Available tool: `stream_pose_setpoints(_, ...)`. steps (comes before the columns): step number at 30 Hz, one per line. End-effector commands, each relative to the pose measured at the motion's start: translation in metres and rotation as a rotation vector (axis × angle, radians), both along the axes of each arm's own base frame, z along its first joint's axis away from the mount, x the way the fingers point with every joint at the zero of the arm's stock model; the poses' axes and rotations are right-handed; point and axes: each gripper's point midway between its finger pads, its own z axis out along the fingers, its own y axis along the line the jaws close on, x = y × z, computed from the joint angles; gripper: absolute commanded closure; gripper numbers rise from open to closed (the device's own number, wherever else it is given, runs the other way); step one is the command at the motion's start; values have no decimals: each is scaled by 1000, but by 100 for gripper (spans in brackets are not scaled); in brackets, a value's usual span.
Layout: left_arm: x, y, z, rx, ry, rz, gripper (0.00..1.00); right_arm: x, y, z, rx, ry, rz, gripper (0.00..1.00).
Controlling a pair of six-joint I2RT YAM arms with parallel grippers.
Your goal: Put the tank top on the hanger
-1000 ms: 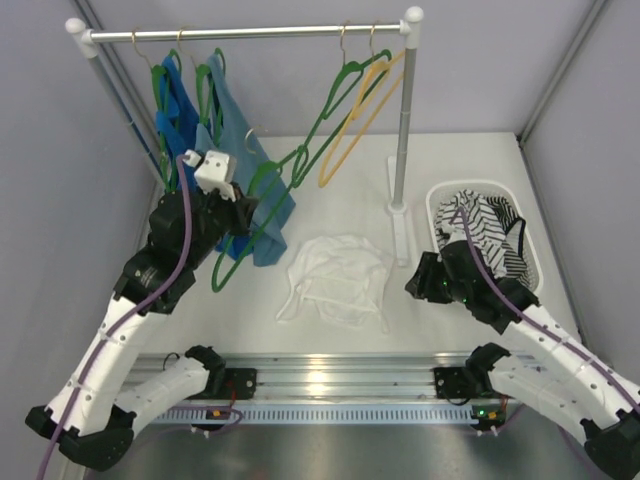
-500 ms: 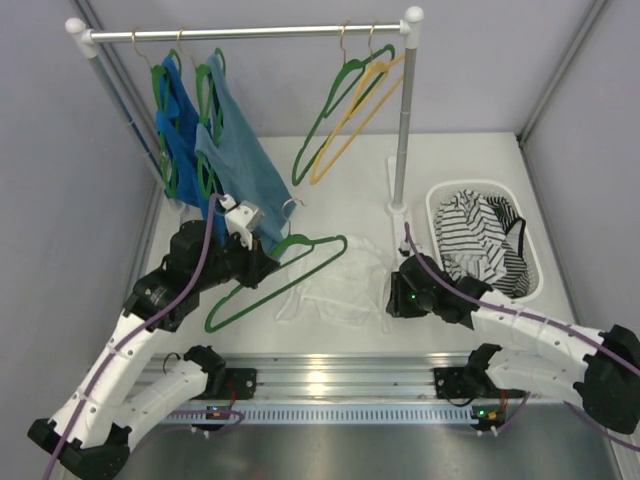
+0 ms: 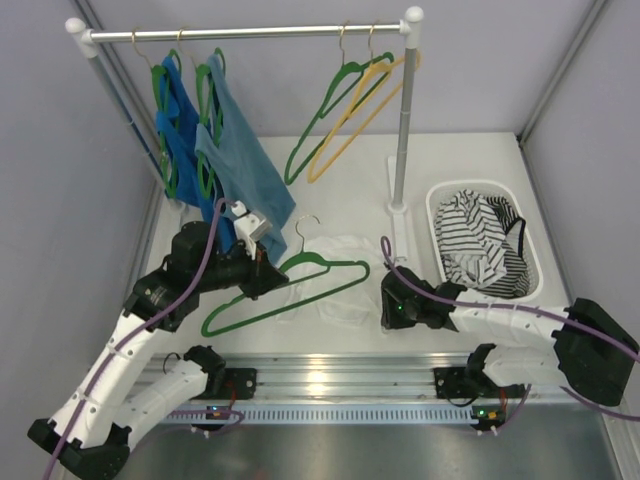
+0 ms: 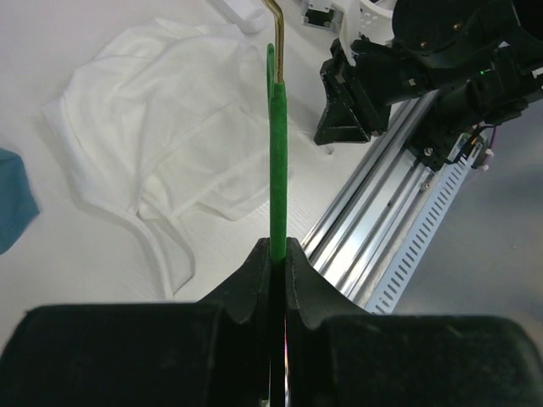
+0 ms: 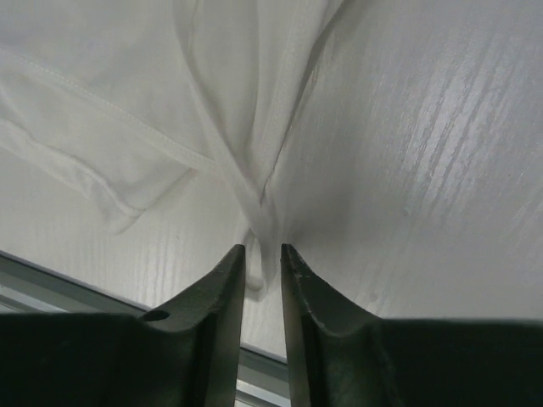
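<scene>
The white tank top lies crumpled on the table in front of the rack. My left gripper is shut on the left shoulder of a green hanger, held low over the top's left part with the hook pointing away. In the left wrist view the hanger rises from my closed jaws over the tank top. My right gripper is at the top's right edge. In the right wrist view its jaws stand narrowly apart, closing around a strap of the tank top.
The clothes rack at the back holds blue tank tops on green hangers, a spare green hanger and a yellow hanger. Its right post stands beside a white basket with a striped garment. A metal rail lines the near edge.
My left arm carried the green hanger down from beside the rack to over the tank top. My right arm swung left from the basket to the top's right edge.
</scene>
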Motion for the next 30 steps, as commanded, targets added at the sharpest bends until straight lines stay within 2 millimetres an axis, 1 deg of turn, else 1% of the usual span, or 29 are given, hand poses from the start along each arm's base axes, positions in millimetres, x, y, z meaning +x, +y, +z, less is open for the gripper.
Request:
stream_pose_setpoints(1,-13,-9,17,-51,-29,-88,100,11,8,3,22,-55,-31,77)
stream_pose_setpoints(2,-14,-9,17,-52,-25,-93,100,12,7,2,17,-54,-43,86)
stream_pose_setpoints(5,-14,-12,14,-47,-21,-107,100,16,1,8,3,-80,-74,98)
stream_pose_setpoints(6,-15,-13,14,-46,-18,-115,100,19,0,12,3,-91,-85,100)
stream_pose_setpoints(13,-16,-19,7,-33,6,-146,100,35,-14,46,22,-183,-175,100)
stream_pose_setpoints(18,-14,-24,0,-30,26,-160,100,41,-12,68,65,-216,-183,100)
stream_pose_setpoints(20,-16,-28,0,-40,35,-181,100,40,-13,72,62,-217,-184,100)
stream_pose_setpoints(26,-10,-36,-6,-38,55,-198,100,44,-14,82,62,-232,-197,100)
stream_pose_setpoints(30,-7,-42,-5,-47,42,-217,100,46,-14,93,79,-252,-203,100)
